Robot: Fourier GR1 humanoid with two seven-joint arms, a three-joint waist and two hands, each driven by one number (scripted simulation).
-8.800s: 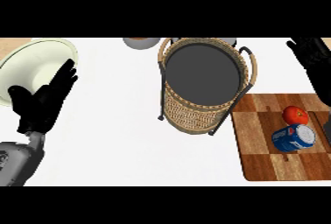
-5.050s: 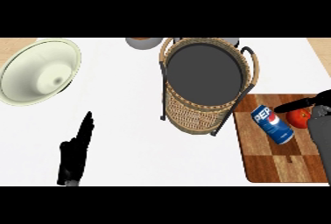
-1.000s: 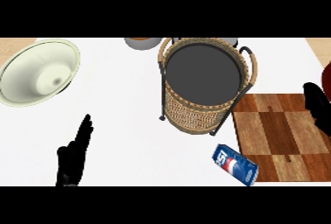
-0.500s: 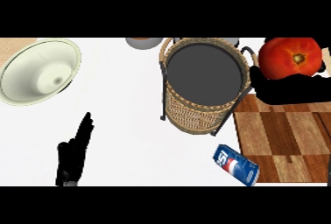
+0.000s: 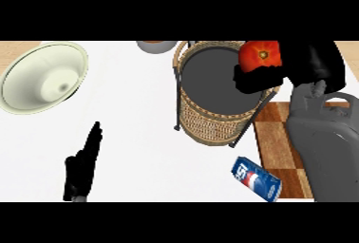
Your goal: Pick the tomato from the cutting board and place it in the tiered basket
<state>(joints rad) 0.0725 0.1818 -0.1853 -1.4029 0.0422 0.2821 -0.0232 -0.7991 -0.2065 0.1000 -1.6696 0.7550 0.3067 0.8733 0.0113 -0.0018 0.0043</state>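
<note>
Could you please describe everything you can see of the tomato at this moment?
The tomato is round and glossy red-orange, with a small dark stem spot facing the view. It is lifted clear of the cutting board, held by the right hand, whose black fingers curl under and beside it, hiding its lower edge. In the view it overlaps the right rim of the tiered basket, not yet lowered inside.
</note>
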